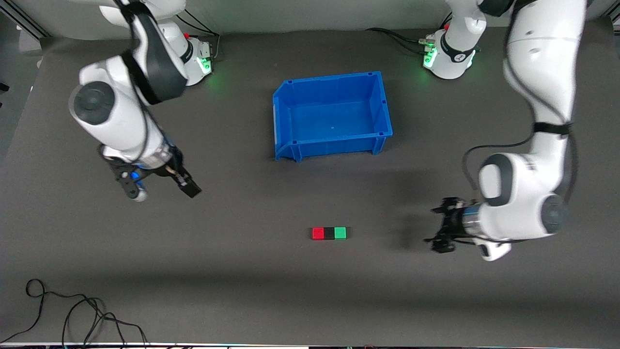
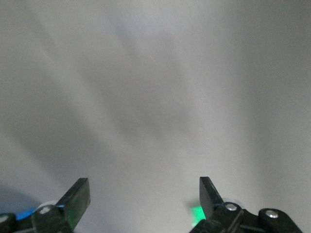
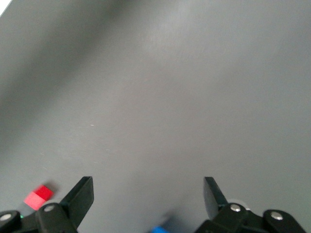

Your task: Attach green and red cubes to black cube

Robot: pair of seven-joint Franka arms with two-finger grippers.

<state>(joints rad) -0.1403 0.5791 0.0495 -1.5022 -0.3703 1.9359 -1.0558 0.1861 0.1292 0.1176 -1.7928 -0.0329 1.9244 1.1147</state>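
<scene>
Cubes joined: red cube (image 1: 318, 233), black cube (image 1: 329, 233), green cube (image 1: 340, 233) touching in row. Left gripper (image 1: 441, 231) and right gripper (image 1: 164, 182) both spread, empty, clear of row; keep clear.

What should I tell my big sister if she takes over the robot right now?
Left gripper: open, empty, over bare mat toward the left arm's end of the table.
Right gripper: open, empty, over bare mat toward the right arm's end.
Red cube, black cube and green cube sit in one row, black in the middle, touching, nearer the front camera than the blue bin.
Done: the cubes look joined.
Left: apparently nothing.
</scene>
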